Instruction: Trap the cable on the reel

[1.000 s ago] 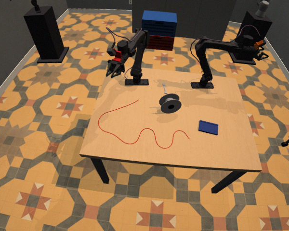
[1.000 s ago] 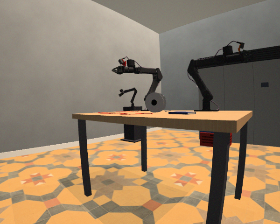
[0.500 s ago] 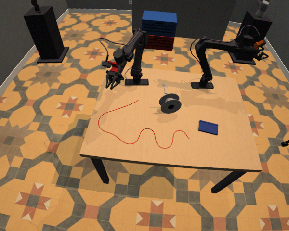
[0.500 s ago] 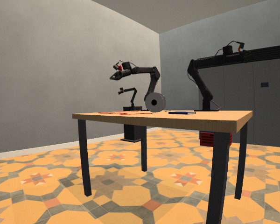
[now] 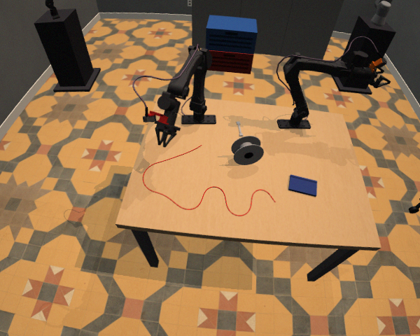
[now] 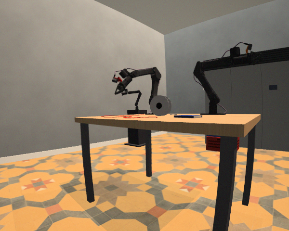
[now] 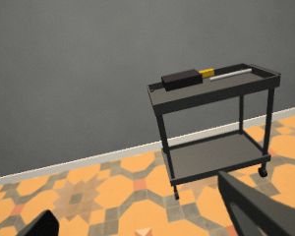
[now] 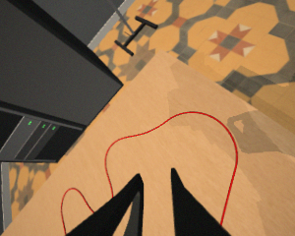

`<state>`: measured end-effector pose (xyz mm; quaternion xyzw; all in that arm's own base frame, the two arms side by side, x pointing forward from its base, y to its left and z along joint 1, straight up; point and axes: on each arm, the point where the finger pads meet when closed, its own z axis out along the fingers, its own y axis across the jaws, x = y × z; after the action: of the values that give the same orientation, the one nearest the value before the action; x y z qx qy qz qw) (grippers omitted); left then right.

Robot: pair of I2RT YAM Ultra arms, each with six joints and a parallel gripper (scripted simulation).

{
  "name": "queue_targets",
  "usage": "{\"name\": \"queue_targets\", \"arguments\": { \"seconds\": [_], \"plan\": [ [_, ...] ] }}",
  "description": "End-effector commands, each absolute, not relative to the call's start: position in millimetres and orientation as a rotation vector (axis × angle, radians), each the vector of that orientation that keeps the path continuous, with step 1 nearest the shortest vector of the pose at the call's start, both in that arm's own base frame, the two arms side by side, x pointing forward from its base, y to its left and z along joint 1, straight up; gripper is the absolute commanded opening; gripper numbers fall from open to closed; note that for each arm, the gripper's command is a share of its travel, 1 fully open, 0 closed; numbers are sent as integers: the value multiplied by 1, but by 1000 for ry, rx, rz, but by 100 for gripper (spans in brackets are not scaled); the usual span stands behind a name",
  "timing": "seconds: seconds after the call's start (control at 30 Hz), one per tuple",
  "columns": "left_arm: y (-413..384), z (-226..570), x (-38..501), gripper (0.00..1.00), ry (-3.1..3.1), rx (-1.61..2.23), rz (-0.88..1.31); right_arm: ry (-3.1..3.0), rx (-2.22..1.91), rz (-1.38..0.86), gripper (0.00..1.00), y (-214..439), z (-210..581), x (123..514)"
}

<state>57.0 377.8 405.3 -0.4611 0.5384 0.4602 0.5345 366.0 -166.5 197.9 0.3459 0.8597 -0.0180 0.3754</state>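
Observation:
A long red cable (image 5: 188, 208) (image 6: 129, 116) (image 8: 187, 113) lies in loose curves on the left half of the wooden table (image 5: 311, 224). A grey reel (image 5: 255, 150) (image 6: 164, 107) stands on its rim mid-table, apart from the cable. My right gripper (image 5: 164, 142) (image 6: 116, 93) (image 8: 156, 176) hangs above the table's back left corner near one cable end. Its fingers are a narrow gap apart and hold nothing. My left gripper (image 5: 383, 73) (image 7: 134, 199) is wide open and empty. It is stretched out high beyond the table's far right side.
A flat blue pad (image 5: 302, 185) (image 6: 187, 116) lies right of the reel. A small pale tool (image 5: 239, 128) lies behind the reel. Blue and red crates (image 5: 231, 43) and black pedestals (image 5: 67, 50) stand on the floor behind. A grey cart (image 7: 211, 93) shows in the left wrist view.

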Motion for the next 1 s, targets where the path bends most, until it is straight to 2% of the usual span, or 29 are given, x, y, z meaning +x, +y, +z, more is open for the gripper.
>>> {"name": "queue_targets", "arguments": {
  "seconds": [0.0,0.63,0.97],
  "plan": [
    [380,393,54,100,1299,-1129,1079,2305,1070,2,30,-163,175,350],
    [380,393,54,100,1299,-1129,1079,2600,1579,18,30,-137,101,294],
    [380,393,54,100,1299,-1129,1079,2637,1675,2,30,-132,95,282]
  ]
}}
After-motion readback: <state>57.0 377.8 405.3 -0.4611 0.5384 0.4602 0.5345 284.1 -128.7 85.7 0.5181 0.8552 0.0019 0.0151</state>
